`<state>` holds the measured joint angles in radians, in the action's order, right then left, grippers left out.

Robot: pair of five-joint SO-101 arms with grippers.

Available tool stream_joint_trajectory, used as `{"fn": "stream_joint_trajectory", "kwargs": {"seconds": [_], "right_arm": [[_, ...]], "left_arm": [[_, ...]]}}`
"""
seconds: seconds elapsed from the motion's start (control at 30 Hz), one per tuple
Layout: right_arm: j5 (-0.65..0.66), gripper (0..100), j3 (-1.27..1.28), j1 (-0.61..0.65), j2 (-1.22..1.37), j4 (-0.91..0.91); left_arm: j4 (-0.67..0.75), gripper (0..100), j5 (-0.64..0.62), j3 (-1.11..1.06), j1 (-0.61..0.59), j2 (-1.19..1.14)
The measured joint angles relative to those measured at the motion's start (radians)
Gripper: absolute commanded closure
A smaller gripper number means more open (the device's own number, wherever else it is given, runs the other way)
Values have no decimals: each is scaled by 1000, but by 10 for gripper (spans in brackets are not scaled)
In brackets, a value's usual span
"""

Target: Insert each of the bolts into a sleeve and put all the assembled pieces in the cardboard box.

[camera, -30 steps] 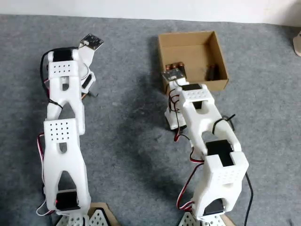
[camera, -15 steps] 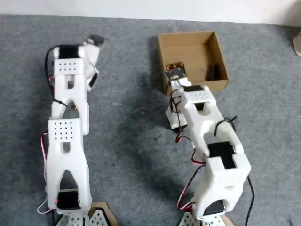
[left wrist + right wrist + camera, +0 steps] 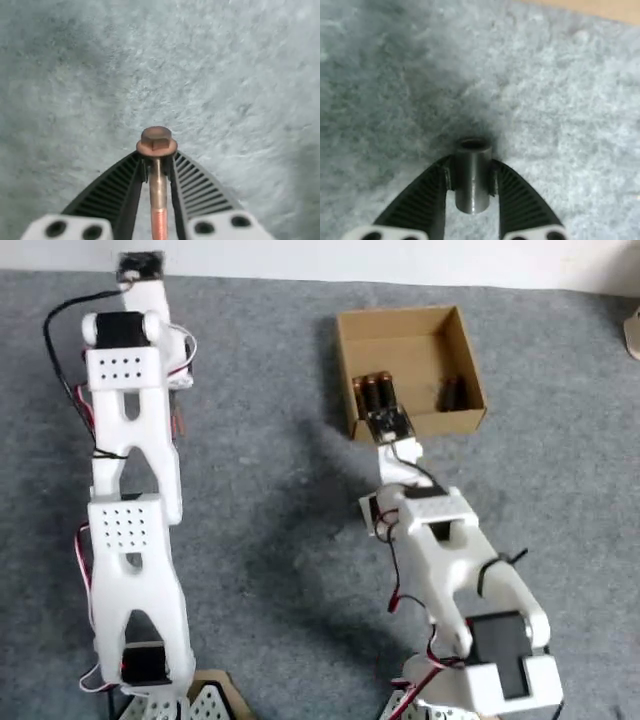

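In the left wrist view my left gripper (image 3: 157, 161) is shut on a copper bolt (image 3: 157, 145), whose hex head points away over grey carpet. In the right wrist view my right gripper (image 3: 471, 172) is shut on a dark metal sleeve (image 3: 472, 177) with its open bore facing outward. Seen from above, the left arm (image 3: 125, 370) stretches to the far left of the mat. The right arm (image 3: 430, 515) ends just in front of the cardboard box (image 3: 400, 312). Copper-coloured pieces (image 3: 375, 392) and dark pieces (image 3: 452, 392) lie inside the box by its near wall.
Grey carpet (image 3: 270, 490) covers the table between the arms. A strip of cardboard (image 3: 600, 6) shows at the edge of the right wrist view. The white wall runs along the far edge behind the left arm.
The left arm has swung outward and stretched toward the far edge. The right arm has pulled back from the box toward its base, uncovering the copper pieces inside.
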<state>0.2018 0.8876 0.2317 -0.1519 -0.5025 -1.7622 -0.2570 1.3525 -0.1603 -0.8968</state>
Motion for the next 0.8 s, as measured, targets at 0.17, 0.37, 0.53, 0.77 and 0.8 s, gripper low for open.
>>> {"fn": "stream_joint_trajectory", "kwargs": {"seconds": [0.17,0.37,0.53,0.77,0.8], "right_arm": [[0,993,71,0,-54,138],[0,993,195,0,-150,364],[0,993,298,0,-273,463],[0,993,377,0,-388,531],[3,993,397,0,-404,560]], "left_arm": [[0,995,-97,0,69,9],[0,995,-166,0,114,20],[0,995,-255,0,176,107],[-2,995,-328,11,259,252],[-2,995,-339,11,270,262]]}}
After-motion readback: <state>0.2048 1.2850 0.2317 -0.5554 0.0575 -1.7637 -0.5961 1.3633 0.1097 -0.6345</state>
